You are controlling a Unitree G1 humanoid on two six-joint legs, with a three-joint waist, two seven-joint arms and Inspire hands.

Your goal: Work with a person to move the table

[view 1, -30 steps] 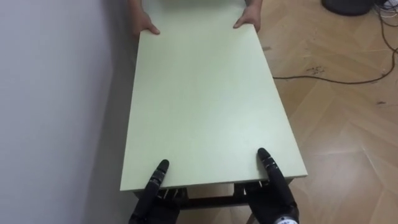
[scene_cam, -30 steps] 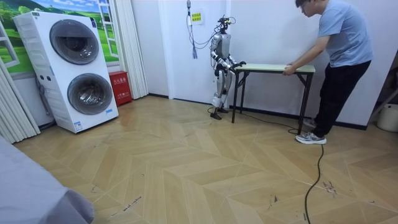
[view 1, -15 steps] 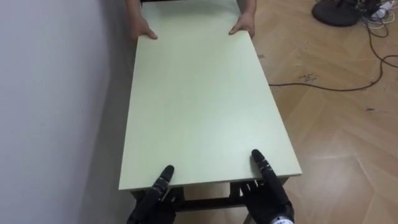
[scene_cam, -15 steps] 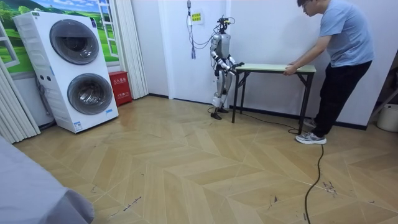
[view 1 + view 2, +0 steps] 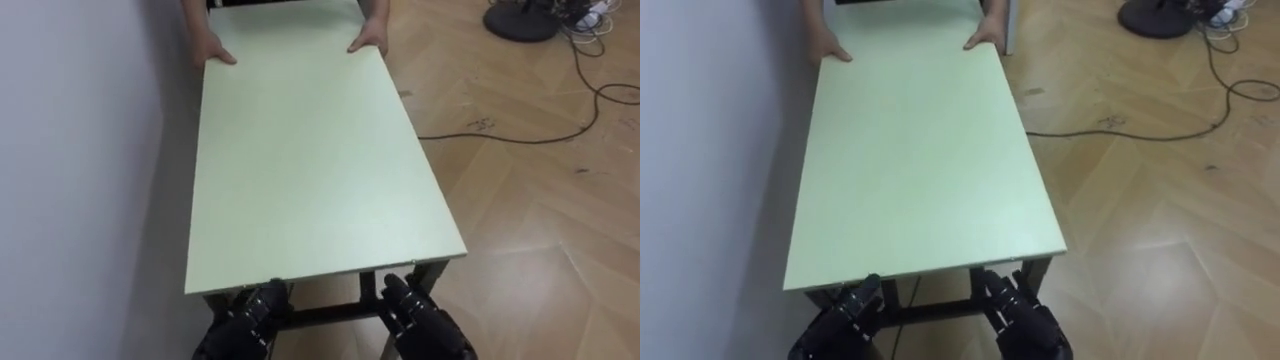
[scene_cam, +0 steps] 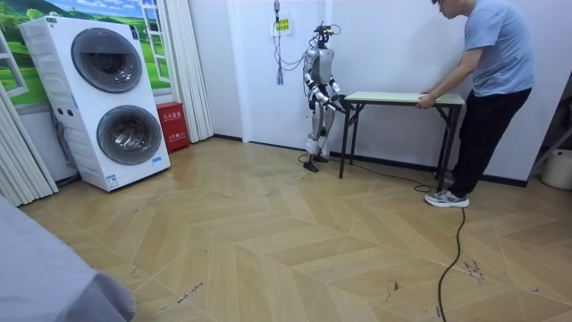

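Left eye view: a pale green tabletop (image 5: 310, 170) runs lengthwise away from the robot, close beside a white wall (image 5: 70, 150) on its left. The robot's left hand (image 5: 252, 308) and right hand (image 5: 412, 308) sit just beneath the near edge; whether they grip it cannot be told. At the far end, a person's hand (image 5: 212, 50) rests on the wall-side corner and the person's other hand (image 5: 368, 40) on the opposite corner.

Room view: the robot stands at the tabletop's end on the room view's left. The person (image 6: 492, 54) leans over the other end. A stacked washer and dryer (image 6: 107, 98) stands well apart.
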